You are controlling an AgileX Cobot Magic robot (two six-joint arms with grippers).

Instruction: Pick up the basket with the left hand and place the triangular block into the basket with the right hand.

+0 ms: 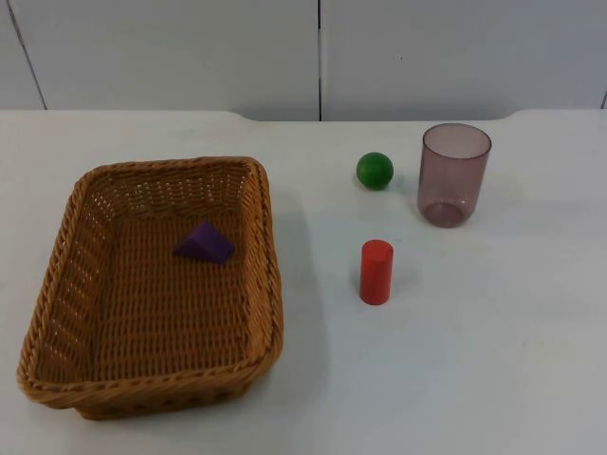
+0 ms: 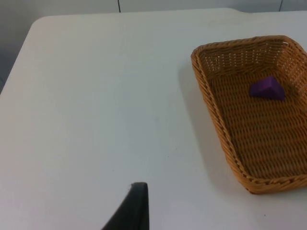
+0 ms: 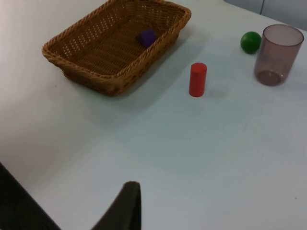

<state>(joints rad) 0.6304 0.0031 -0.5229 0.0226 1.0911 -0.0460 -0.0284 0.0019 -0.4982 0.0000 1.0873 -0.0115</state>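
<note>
The woven wicker basket (image 1: 66, 248) rests flat on the white table at the left in the top view. A purple triangular block (image 1: 203, 244) lies inside it, toward its far end. My left gripper (image 2: 135, 211) hangs over bare table well off the basket's (image 2: 211, 103) outer side, holding nothing, and the block (image 2: 266, 89) shows in that view. My right gripper (image 3: 126, 208) hovers over bare table, far back from the basket (image 3: 112, 79) and the block (image 3: 147, 37), and it carries nothing.
A red cylinder (image 1: 376, 272) stands upright right of the basket. Behind it sit a green ball (image 1: 375, 170) and a tinted see-through cup (image 1: 453, 175). The grey partition wall closes off the far edge. Bare table lies in front and at the far right.
</note>
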